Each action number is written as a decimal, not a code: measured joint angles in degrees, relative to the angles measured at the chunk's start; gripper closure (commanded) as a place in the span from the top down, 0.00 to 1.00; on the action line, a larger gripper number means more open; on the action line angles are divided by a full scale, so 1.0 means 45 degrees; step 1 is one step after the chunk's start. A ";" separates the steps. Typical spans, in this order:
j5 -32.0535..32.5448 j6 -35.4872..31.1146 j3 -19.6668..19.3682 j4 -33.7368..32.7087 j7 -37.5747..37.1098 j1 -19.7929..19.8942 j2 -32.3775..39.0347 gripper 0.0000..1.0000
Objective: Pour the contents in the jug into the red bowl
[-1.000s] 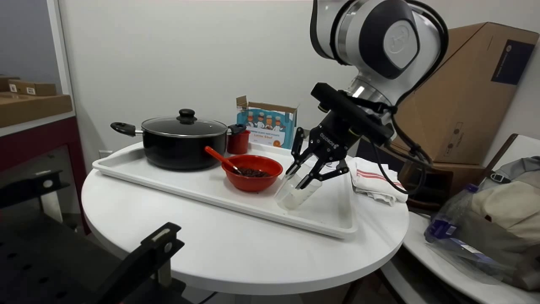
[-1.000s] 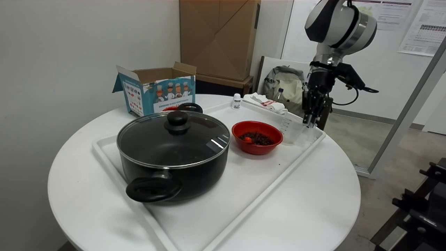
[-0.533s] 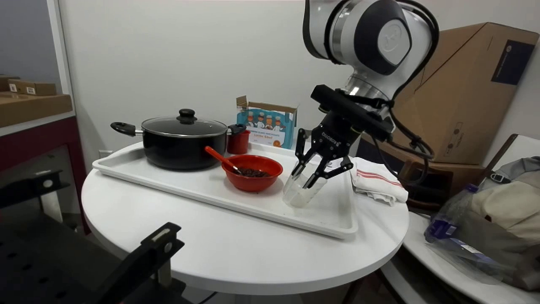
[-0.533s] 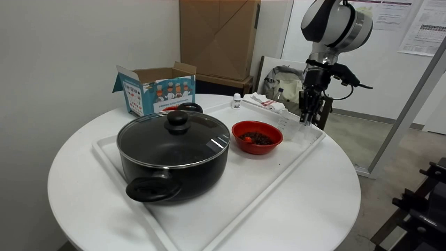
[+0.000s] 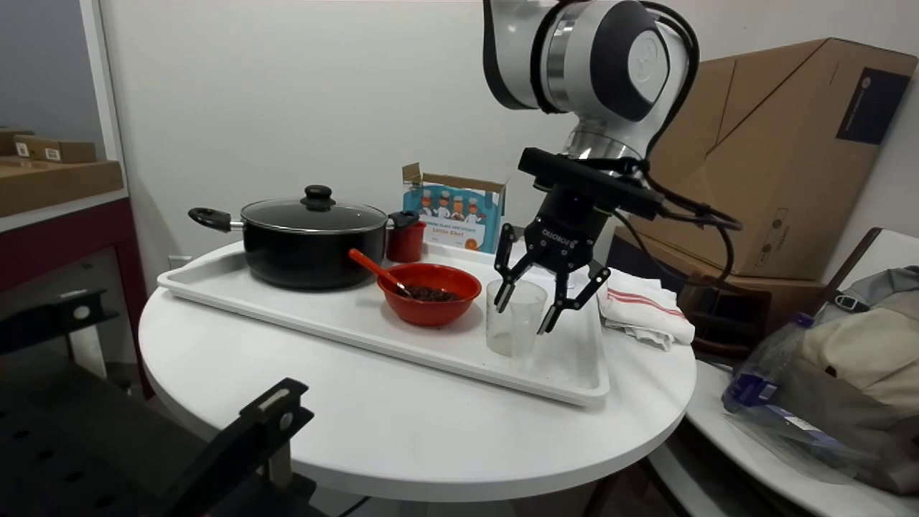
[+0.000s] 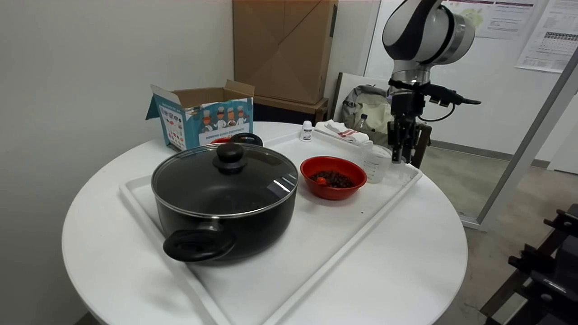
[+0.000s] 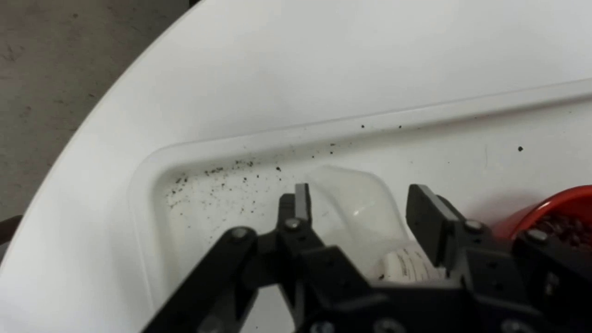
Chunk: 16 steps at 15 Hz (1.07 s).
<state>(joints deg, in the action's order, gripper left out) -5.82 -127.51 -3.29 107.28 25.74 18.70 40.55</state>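
Note:
The jug, a clear plastic cup (image 5: 513,332), stands upright on the tray beside the red bowl. It also shows in an exterior view (image 6: 375,167) and in the wrist view (image 7: 407,264), with printed marks and a dark speck inside. My gripper (image 5: 523,318) is open at the jug's side. In the wrist view its fingers (image 7: 360,199) stand apart, with the jug's curved clear handle-like part between them and gaps at both sides. The red bowl (image 5: 431,313) holds dark contents (image 6: 336,179) and a red-handled spoon (image 5: 377,269). The jug looks nearly empty.
The white tray (image 5: 344,337) has a raised rim and dark specks in one corner. A black lidded pot (image 5: 316,251), a red cup (image 5: 406,243) and a small white bottle (image 6: 306,131) are around. A folded towel (image 5: 639,305) and a blue box (image 5: 459,215) lie beyond.
The jug was tilted between the fingers and now stands upright on the tray. The fingers have opened and let it go. The arm has moved left in an exterior view and turned more upright.

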 measured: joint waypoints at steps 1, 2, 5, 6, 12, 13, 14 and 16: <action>0.0087 -0.0003 -0.0054 0.0045 -0.0221 -0.0071 -0.0042 0.95; 0.0095 -0.0040 -0.0075 0.0118 -0.0429 -0.0108 -0.0128 1.00; 0.0088 -0.0537 -0.0090 0.0930 -0.1186 -0.0143 -0.1078 1.00; 0.0088 -0.0872 -0.0137 0.1467 -0.1469 -0.0208 -0.1684 1.00; 0.1755 -0.1569 -0.0630 0.5380 -0.3693 -0.1611 -0.5785 1.00; 0.2312 -0.1567 -0.0639 0.6052 -0.4116 -0.1918 -0.6415 1.00; 0.2831 -0.1566 -0.0627 0.6712 -0.4501 -0.2225 -0.7038 1.00; 0.3605 -0.1565 -0.0479 0.7974 -0.5143 -0.2790 -0.8307 1.00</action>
<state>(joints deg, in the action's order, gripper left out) 10.40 -134.56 -5.44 143.16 2.59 6.15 3.16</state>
